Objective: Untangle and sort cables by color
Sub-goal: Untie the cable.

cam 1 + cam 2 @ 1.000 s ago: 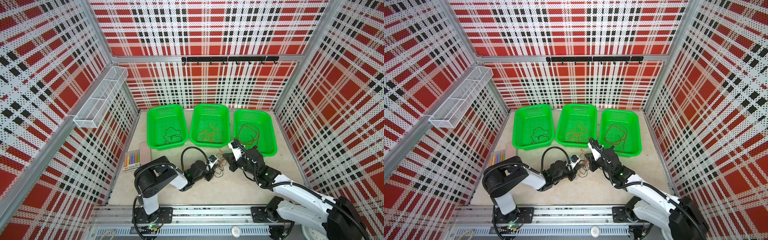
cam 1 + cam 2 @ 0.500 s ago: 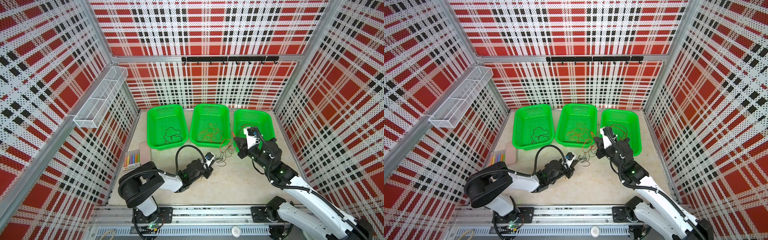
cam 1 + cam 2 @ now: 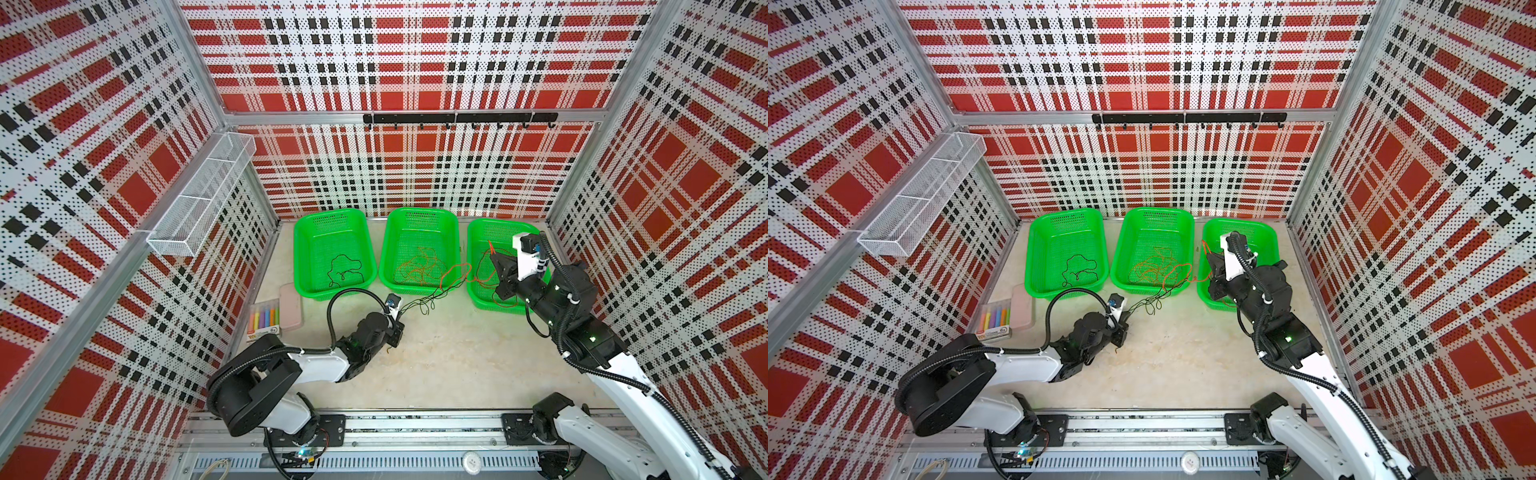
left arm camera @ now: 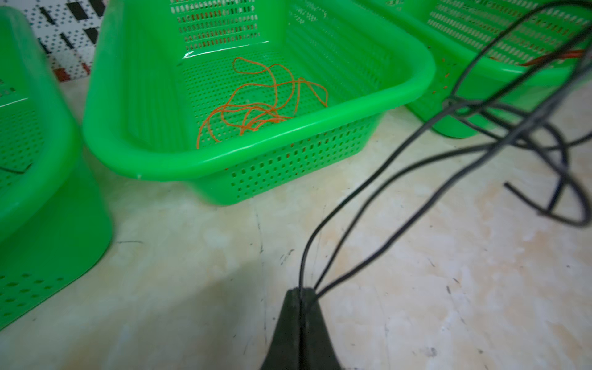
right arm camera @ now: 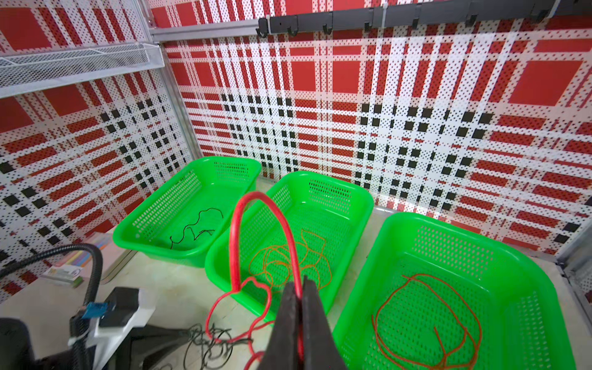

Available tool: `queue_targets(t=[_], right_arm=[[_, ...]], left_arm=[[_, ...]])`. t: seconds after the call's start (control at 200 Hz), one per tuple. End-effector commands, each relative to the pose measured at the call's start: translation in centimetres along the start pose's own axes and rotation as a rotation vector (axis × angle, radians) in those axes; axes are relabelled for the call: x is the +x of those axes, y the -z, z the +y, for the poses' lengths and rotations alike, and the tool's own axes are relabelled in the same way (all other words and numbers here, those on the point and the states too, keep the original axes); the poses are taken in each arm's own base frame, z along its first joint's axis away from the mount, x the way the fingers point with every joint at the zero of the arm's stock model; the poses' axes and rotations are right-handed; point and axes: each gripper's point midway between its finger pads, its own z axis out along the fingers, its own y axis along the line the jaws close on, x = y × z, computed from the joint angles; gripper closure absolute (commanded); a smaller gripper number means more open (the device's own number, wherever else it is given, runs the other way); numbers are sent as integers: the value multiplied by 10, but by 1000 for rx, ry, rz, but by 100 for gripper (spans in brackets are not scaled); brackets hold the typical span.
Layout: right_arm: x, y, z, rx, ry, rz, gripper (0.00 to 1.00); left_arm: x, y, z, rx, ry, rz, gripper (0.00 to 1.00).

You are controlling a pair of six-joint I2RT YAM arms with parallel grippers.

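Right wrist view shows the right claw (image 5: 300, 282) clamped on a red cable (image 5: 234, 230), while the left claw (image 4: 301, 291) pinches black cables (image 4: 448, 104).

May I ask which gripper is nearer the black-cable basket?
Left. The left gripper hovers above the table near that basket's front corner; the right gripper hangs over the third basket.

Green baskets (image 3: 422, 210), plaid walls (image 3: 415, 62), beige tabletop (image 3: 436, 365) on my feed.
I see baskets all one bright green, perforated; walls red, white and black plaid, dotted all over; tabletop mottled; black cable (image 4: 301, 272), orange cables (image 4: 253, 110), red cable (image 5: 234, 243); mesh shelf (image 3: 199, 199) white; hook rail (image 3: 457, 118) black; markers (image 3: 264, 318) pastel rainbow, case (image 3: 291, 305) pale pink; arms (image 3: 322, 365) white with black joints.
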Motion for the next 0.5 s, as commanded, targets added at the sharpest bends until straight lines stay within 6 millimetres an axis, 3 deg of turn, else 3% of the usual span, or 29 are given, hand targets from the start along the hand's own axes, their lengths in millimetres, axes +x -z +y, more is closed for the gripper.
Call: queue_targets(t=[0.0,0.15,0.496], right_arm=[[-22,14,-7,37,34,-46,100],[-33,28,-23,115,47,-63,100],[-45,54,-53,260,93,-60,100]], left_arm=[[24,4,29,-110,46,93,100],[32,7,46,-157,109,102,100],[46,6,62,-211,175,138,100]])
